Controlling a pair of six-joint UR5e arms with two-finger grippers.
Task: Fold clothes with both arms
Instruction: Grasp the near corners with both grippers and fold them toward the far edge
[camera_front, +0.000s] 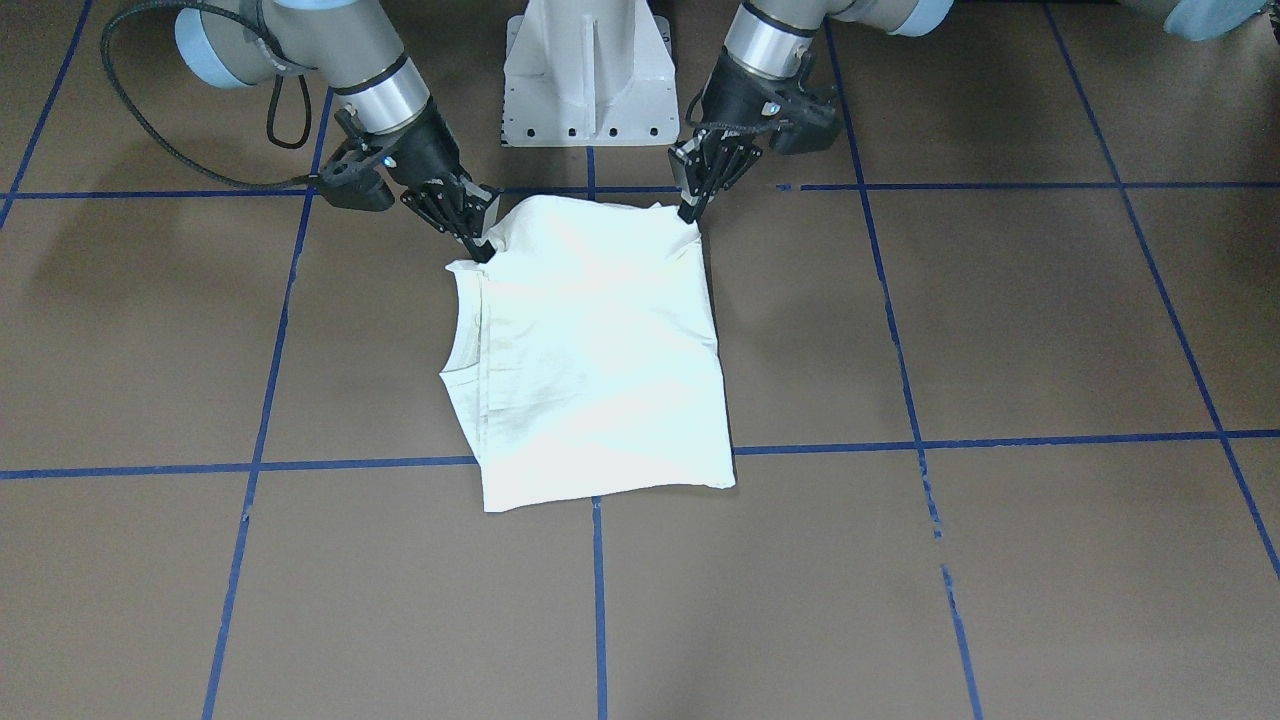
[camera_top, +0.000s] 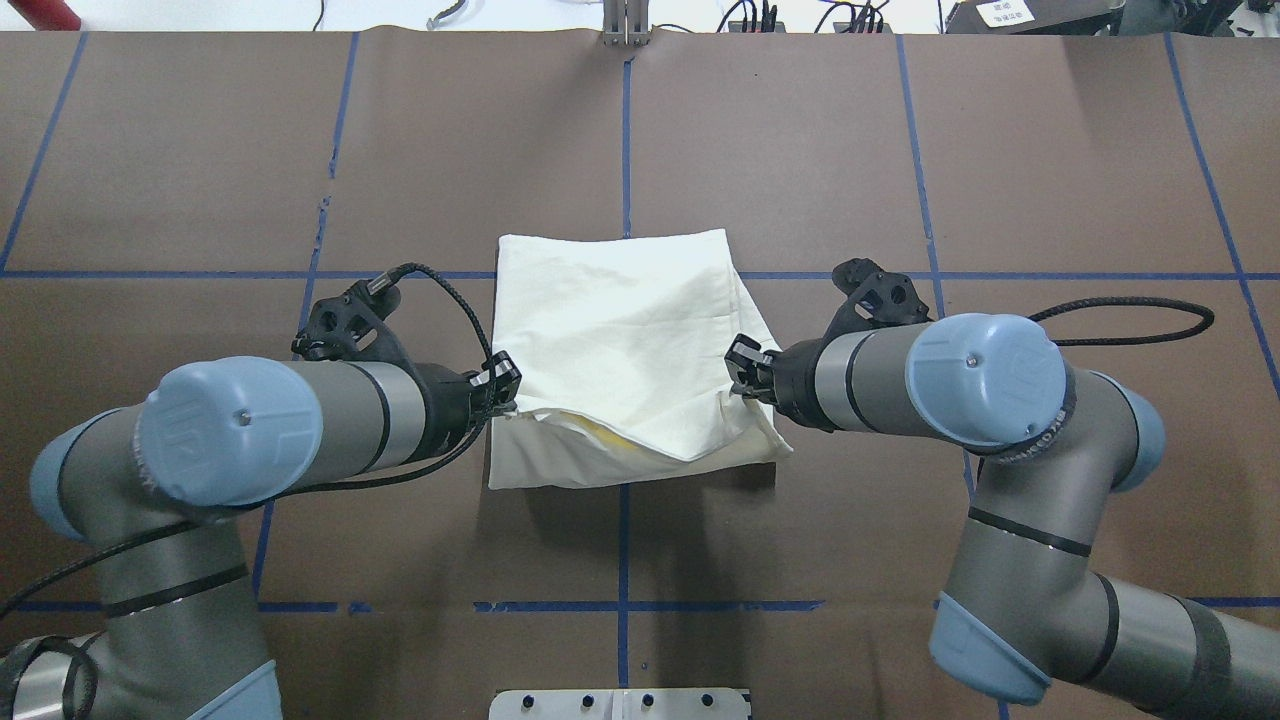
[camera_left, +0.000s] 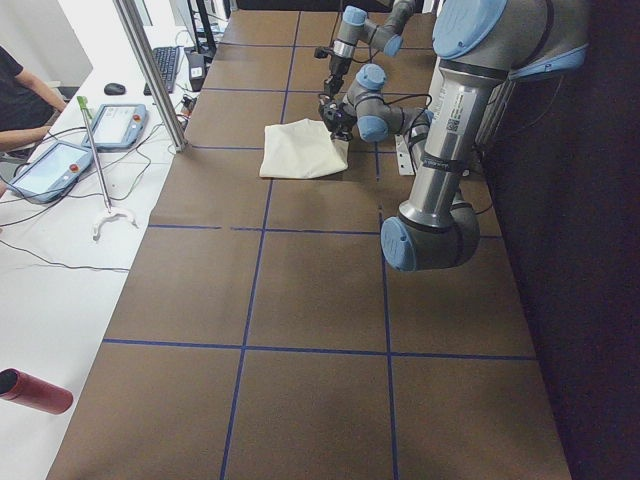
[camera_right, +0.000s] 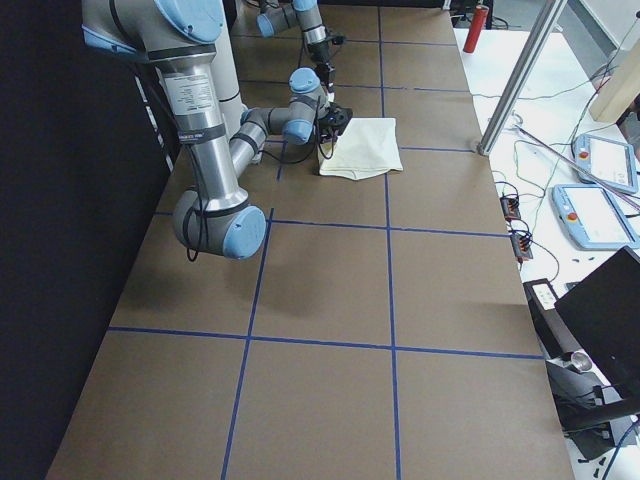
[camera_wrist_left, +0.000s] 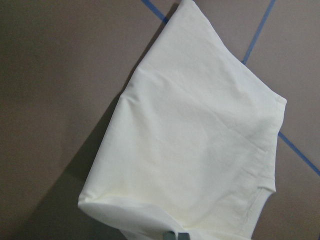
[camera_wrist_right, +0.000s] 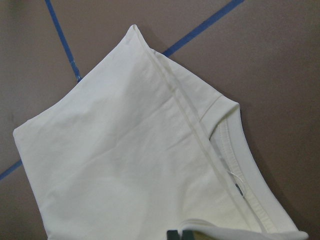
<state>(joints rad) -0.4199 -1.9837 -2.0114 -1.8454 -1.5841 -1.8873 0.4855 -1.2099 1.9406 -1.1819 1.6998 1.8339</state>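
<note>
Close to base (camera_front: 587, 70), could lose a corner of shirt (camera_front: 600, 360) by tugging too fast or pulling w/ one side ahead, giving a crooked fold. Farther from base, could drag bottom layers along & mess up neat pile. Pinched shut on shirt edge nearest base w/ left gripper (camera_front: 690, 213) & right gripper (camera_front: 484, 251), one per corner. Beyond, lying flat on table (camera_front: 1000, 320), reaching away from base.

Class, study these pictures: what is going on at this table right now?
The black left claw and black right claw of a two-armed robot each pinch a corner of a cream-white cloth shirt, on its edge nearest the robot. The shirt lies on the brown table, already folded into a rough rectangle, plain side up.
</note>
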